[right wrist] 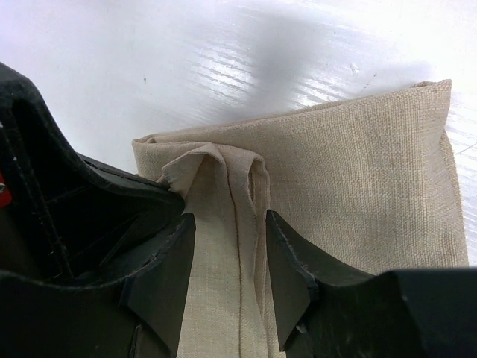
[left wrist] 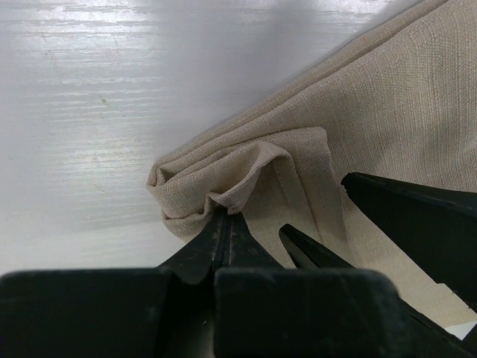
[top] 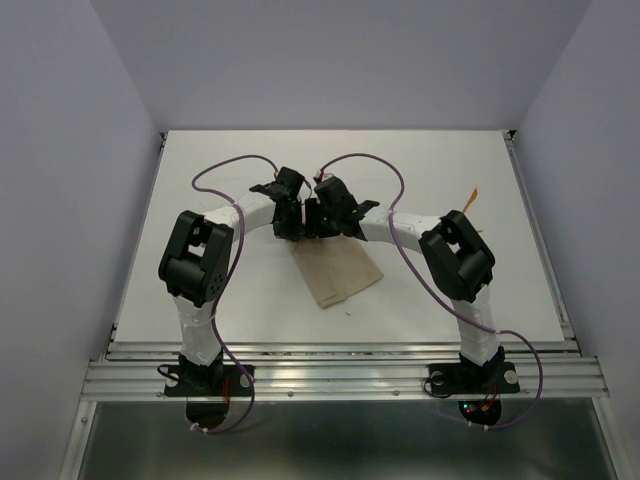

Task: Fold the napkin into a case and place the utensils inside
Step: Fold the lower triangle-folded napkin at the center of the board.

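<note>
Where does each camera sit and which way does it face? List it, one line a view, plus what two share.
Top external: above and behind the left arm and right arm, both shown whole, looking down on the table.
Left wrist: on the left arm, looking down past the left pincer, shut on the napkin's bunched corner.
Right wrist: on the right arm, looking down past the right pincer, open astride a raised fold.
Shared: both wrist views show the same napkin edge.
</note>
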Controlling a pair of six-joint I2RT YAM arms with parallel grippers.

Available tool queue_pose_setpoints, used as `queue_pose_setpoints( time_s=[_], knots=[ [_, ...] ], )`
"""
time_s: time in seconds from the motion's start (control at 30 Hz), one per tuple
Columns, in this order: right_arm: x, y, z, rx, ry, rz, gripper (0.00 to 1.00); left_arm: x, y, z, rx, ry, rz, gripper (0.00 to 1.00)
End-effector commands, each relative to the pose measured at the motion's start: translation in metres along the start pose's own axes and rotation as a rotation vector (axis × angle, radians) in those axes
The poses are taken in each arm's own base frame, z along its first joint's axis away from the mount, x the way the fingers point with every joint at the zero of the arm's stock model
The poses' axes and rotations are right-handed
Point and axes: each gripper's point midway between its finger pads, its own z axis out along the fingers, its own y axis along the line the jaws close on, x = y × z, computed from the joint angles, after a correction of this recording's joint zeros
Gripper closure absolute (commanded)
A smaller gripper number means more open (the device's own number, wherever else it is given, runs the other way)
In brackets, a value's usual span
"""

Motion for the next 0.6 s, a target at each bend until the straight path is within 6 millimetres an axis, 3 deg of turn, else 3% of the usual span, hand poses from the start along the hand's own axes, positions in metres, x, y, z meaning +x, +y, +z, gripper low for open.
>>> queue_pose_setpoints(
  time_s=[0.0, 0.57],
  knots=[
    [-0.033, 0.011, -0.005, -0.020, -0.097, 0.002, 0.51, -0.010, -0.006, -0.005, 0.019, -0.013, 0.008, 1.00],
    [-0.023, 0.021, 0.018, -0.075, -0.037, -0.007, 0.53, -0.013, -0.010, -0.010, 0.042, -0.022, 0.008, 1.00]
  ],
)
